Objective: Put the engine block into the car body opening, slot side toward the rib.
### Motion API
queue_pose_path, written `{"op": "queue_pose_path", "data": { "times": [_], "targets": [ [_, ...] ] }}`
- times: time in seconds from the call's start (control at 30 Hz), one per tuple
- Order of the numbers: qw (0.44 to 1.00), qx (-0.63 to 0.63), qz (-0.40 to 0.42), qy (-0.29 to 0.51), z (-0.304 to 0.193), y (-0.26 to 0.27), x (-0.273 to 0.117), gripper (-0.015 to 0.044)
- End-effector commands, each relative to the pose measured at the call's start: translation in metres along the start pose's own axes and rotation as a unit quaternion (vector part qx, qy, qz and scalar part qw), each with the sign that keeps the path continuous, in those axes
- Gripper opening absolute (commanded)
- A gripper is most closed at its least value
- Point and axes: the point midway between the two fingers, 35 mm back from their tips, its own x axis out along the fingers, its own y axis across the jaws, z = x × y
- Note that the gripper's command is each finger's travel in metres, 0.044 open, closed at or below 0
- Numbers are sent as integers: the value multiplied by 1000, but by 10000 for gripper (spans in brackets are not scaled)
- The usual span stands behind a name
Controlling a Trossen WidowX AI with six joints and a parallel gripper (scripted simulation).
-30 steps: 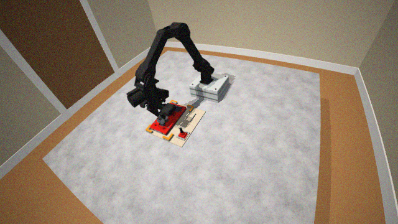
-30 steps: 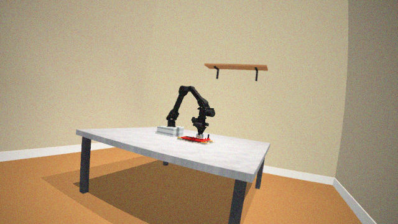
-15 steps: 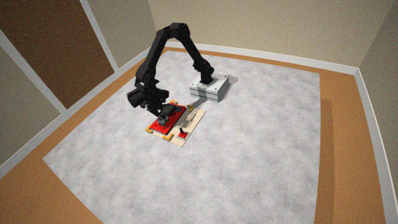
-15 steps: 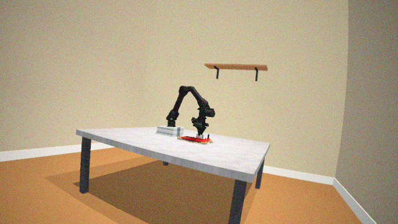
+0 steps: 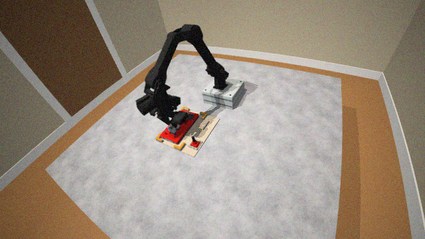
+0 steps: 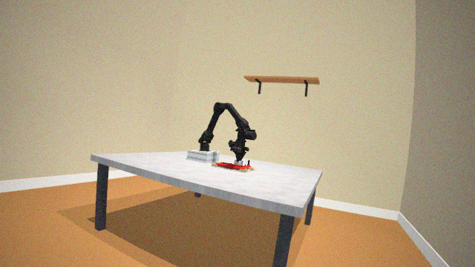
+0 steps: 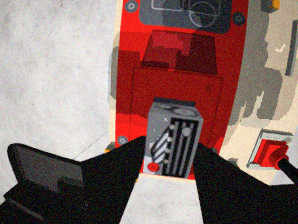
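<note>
The engine block (image 7: 173, 147) (image 6: 238, 162) is grey, with black and striped faces and a red round spot. It is upright between the fingertips of my gripper (image 7: 172, 150) (image 6: 239, 161), which is shut on it. It is over the end of the red car body (image 7: 127, 85) (image 5: 186, 129) (image 6: 227, 165) away from the dark windowed panel. A dark strip (image 7: 174, 101) shows just beyond the block in the wrist view. The block hides the rest of the opening, the rib and its own lower end, so how deep it sits cannot be told.
The car body lies on a beige board (image 5: 212, 125) between orange corner brackets (image 5: 179, 146). A red piece (image 5: 195, 144) (image 7: 271, 152) with a black upright lever stands on the board beside the car body. The white base block (image 5: 217, 99) of the arm stands behind.
</note>
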Motion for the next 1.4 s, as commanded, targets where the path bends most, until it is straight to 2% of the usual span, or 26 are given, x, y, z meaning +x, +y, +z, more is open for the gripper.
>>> {"op": "queue_pose_path", "data": {
  "times": [0.0,1.37],
  "targets": [
    [1000,1,1,-3,1,0,3,159],
    [1000,1,1,-3,1,0,10,159]
  ]
}}
